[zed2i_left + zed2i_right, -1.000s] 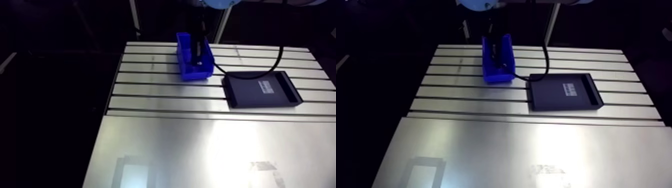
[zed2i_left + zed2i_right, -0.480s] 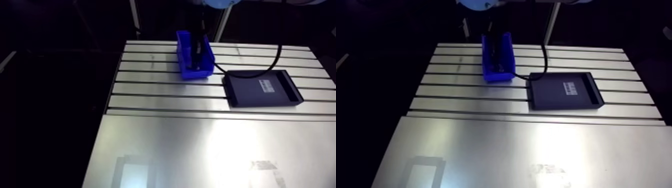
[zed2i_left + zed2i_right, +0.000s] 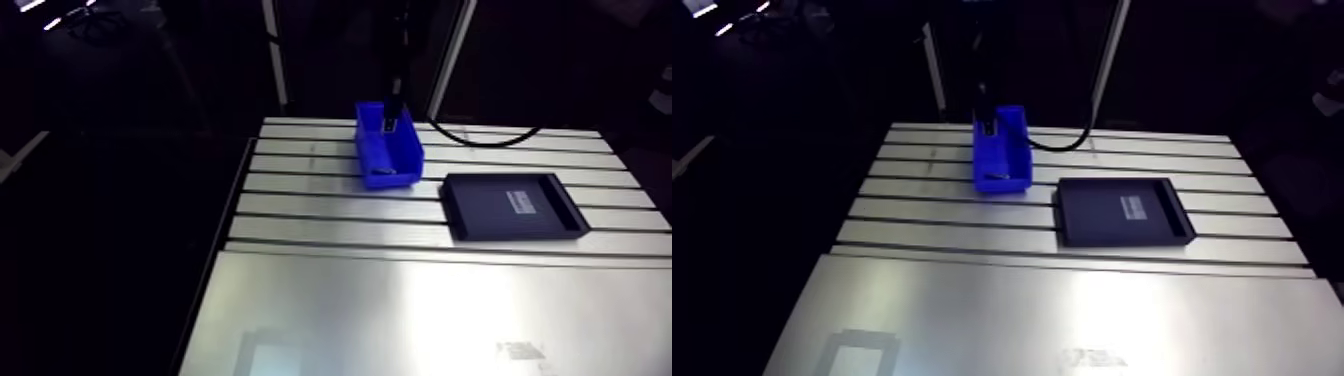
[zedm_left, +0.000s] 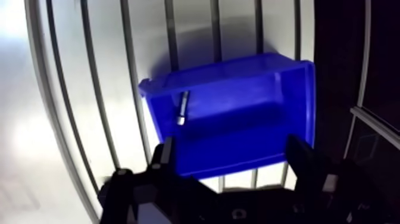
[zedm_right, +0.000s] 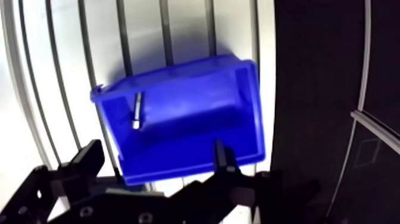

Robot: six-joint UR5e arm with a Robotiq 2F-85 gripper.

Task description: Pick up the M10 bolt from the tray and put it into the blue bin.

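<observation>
The gripper (image 4: 231,146) hangs released, jaws spread, above the blue bin (image 4: 221,64) at the far edge of the table (image 3: 400,300); the M10 bolt (image 4: 181,108) lies inside, seemingly against one end wall.

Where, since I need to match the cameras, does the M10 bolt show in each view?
Arm view: the M10 bolt is a faint pale streak inside the blue bin, at its near end.
Wrist view: the bolt lies on the bin floor beside one end wall.
Shared landmark: the blue bin.
</observation>
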